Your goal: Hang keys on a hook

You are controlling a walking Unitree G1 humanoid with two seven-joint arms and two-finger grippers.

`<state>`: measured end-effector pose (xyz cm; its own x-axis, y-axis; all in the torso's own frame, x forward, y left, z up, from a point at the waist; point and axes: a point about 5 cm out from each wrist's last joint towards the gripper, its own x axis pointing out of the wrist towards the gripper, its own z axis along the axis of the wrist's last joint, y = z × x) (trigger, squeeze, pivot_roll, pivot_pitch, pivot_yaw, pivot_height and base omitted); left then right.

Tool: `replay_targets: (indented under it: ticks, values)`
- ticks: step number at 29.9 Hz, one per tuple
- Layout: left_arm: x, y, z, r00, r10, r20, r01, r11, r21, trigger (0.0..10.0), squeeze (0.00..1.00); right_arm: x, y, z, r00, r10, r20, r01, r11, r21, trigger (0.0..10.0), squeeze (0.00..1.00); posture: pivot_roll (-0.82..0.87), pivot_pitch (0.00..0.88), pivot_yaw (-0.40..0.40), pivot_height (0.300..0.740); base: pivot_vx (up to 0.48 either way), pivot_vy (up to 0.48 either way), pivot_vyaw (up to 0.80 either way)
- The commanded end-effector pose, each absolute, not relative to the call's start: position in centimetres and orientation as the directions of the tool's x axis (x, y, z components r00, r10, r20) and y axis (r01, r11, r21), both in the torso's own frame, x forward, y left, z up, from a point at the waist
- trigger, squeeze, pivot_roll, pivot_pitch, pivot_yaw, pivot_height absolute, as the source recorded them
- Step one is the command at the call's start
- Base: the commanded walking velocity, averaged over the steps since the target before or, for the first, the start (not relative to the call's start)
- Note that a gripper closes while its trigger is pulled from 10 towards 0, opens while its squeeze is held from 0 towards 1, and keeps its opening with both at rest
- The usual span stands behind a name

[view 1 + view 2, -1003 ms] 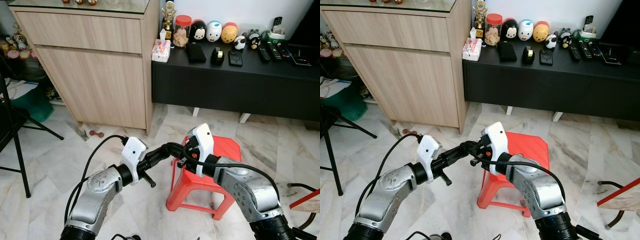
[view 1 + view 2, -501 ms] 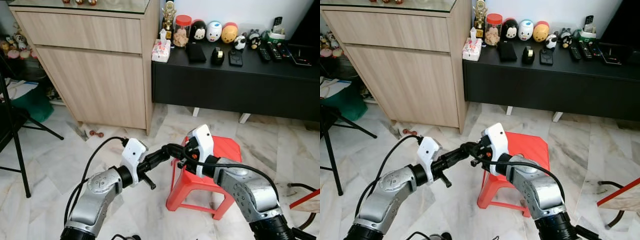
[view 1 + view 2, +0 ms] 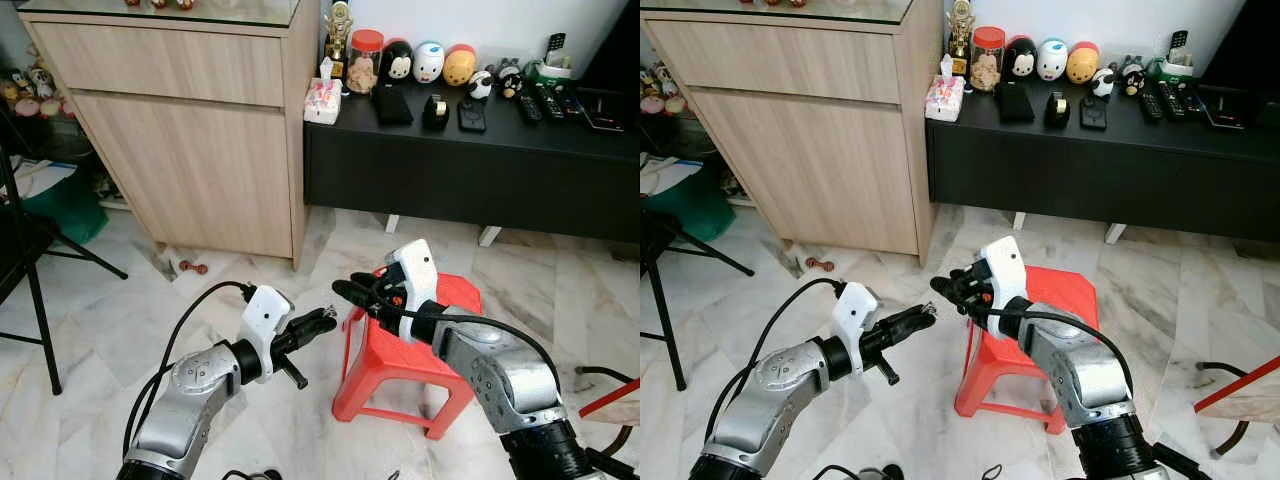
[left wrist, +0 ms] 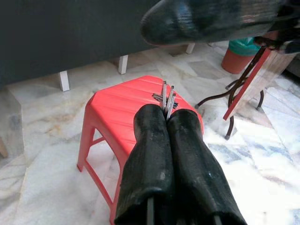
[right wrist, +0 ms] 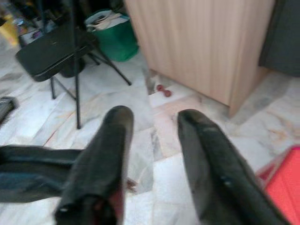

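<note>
Pinching the keys (image 4: 167,99) between its closed fingers, the left gripper (image 3: 327,320) hovered over the marble floor (image 3: 120,310) just beside the red stool (image 3: 400,350). Right gripper (image 3: 345,291) sat close by with fingers spread, holding nothing. Behind them, a jar (image 3: 364,60) of snacks stood on the black TV cabinet (image 3: 470,170).
</note>
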<state>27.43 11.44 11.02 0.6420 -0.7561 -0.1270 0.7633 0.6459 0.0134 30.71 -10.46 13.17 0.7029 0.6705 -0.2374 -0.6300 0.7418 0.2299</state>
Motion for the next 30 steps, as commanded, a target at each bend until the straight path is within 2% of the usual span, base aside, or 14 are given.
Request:
replay_targets:
  ticks: [1, 4, 6, 8, 12, 13, 14, 15, 16, 18, 25, 26, 29, 30]
  values:
    - [27.2, 11.6, 10.8, 0.64, -0.754, -0.145, 0.764, 0.644, 0.022, 0.0, 0.0, 31.4, -11.5, 13.3, 0.761, 0.607, -0.229, -0.567, 0.794, 0.22, 10.0, 0.0, 0.15, 0.164, -0.057, 0.74, 0.0, 0.0, 0.0]
    - [27.2, 11.8, 10.5, 0.651, -0.743, -0.154, 0.755, 0.655, 0.03, 0.0, 0.0, 31.8, -12.0, 13.2, 0.791, 0.567, -0.229, -0.528, 0.823, 0.21, 10.0, 0.0, 0.15, 0.164, -0.057, 0.74, 0.0, 0.0, 0.0]
    - [27.9, 12.9, 9.6, 0.72, -0.669, -0.188, 0.688, 0.723, 0.061, 10.0, 0.0, 32.0, -13.0, 11.3, 0.819, 0.5, -0.283, -0.448, 0.864, 0.23, 10.0, 0.0, 0.15, 0.162, -0.057, 0.74, 0.0, 0.0, 0.0]
    - [28.3, 14.3, 8.1, 0.771, -0.586, -0.249, 0.621, 0.779, 0.087, 10.0, 0.0, 31.7, -14.1, 8.5, 0.822, 0.427, -0.377, -0.369, 0.903, 0.219, 10.0, 0.0, 0.15, 0.162, -0.056, 0.74, 0.0, 0.0, 0.0]
    - [28.1, 15.4, 6.5, 0.786, -0.524, -0.33, 0.577, 0.812, 0.085, 10.0, 0.0, 31.1, -15.0, 6.3, 0.812, 0.37, -0.45, -0.312, 0.929, 0.2, 10.0, 0.0, 0.15, 0.161, -0.054, 0.74, 0.0, 0.0, 0.0]
    - [27.2, 17.2, 3.4, 0.77, -0.418, -0.481, 0.539, 0.83, 0.142, 10.0, 0.0, 29.9, -15.9, 3.5, 0.781, 0.315, -0.54, -0.269, 0.949, 0.164, 10.0, 0.0, 0.15, 0.159, -0.053, 0.74, 0.0, 0.0, 0.0]
    - [27.2, 17.2, 3.4, 0.77, -0.418, -0.481, 0.539, 0.83, 0.142, 10.0, 0.0, 29.9, -15.9, 3.5, 0.781, 0.315, -0.54, -0.269, 0.949, 0.164, 10.0, 0.0, 0.15, 0.159, -0.053, 0.74, 0.0, 0.0, 0.0]
    - [26.6, 18.1, 2.0, 0.752, -0.355, -0.556, 0.531, 0.825, 0.191, 10.0, 0.0, 29.3, -16.3, 2.3, 0.763, 0.287, -0.579, -0.256, 0.957, 0.137, 10.0, 0.0, 0.16, 0.161, -0.052, 0.74, 0.0, 0.0, 0.0]
    - [24.9, 19.9, -0.8, 0.69, -0.23, -0.687, 0.547, 0.786, 0.287, 10.0, 0.0, 28.1, -17.0, 0.3, 0.733, 0.248, -0.633, -0.228, 0.967, 0.115, 10.0, 0.0, 0.16, 0.161, -0.052, 0.74, 0.0, 0.0, 0.0]
    - [22.5, 21.5, -3.5, 0.604, -0.119, -0.788, 0.566, 0.76, 0.319, 10.0, 0.0, 26.9, -17.5, -1.3, 0.705, 0.215, -0.676, -0.202, 0.974, 0.1, 10.0, 0.0, 0.16, 0.16, -0.049, 0.74, 0.0, 0.0, 0.0]
    - [15.8, 23.6, -7.9, 0.401, 0.042, -0.915, 0.548, 0.79, 0.276, 10.0, 0.0, 23.7, -18.3, -4.6, 0.611, 0.148, -0.778, -0.188, 0.981, 0.039, 10.0, 0.0, 0.16, 0.157, -0.049, 0.74, 0.0, 0.0, 0.0]
    - [15.2, 23.7, -8.3, 0.388, 0.053, -0.92, 0.499, 0.828, 0.258, 10.0, 0.0, 23.2, -18.4, -5.0, 0.599, 0.138, -0.789, -0.194, 0.981, 0.024, 10.0, 0.0, 0.16, 0.159, -0.05, 0.74, 0.0, 0.0, 0.0]
    - [13.2, 24.1, -9.2, 0.347, 0.084, -0.934, 0.187, 0.97, 0.157, 10.0, 0.0, 21.6, -18.5, -6.4, 0.548, 0.12, -0.828, -0.204, 0.979, 0.007, 10.0, 0.0, 0.16, 0.159, -0.05, 0.74, 0.0, 0.0, 0.0]
    - [13.2, 24.1, -9.2, 0.347, 0.084, -0.934, 0.187, 0.97, 0.157, 10.0, 0.0, 21.6, -18.5, -6.4, 0.548, 0.12, -0.828, -0.204, 0.979, 0.007, 10.0, 0.0, 0.16, 0.159, -0.05, 0.74, 0.0, 0.0, 0.0]
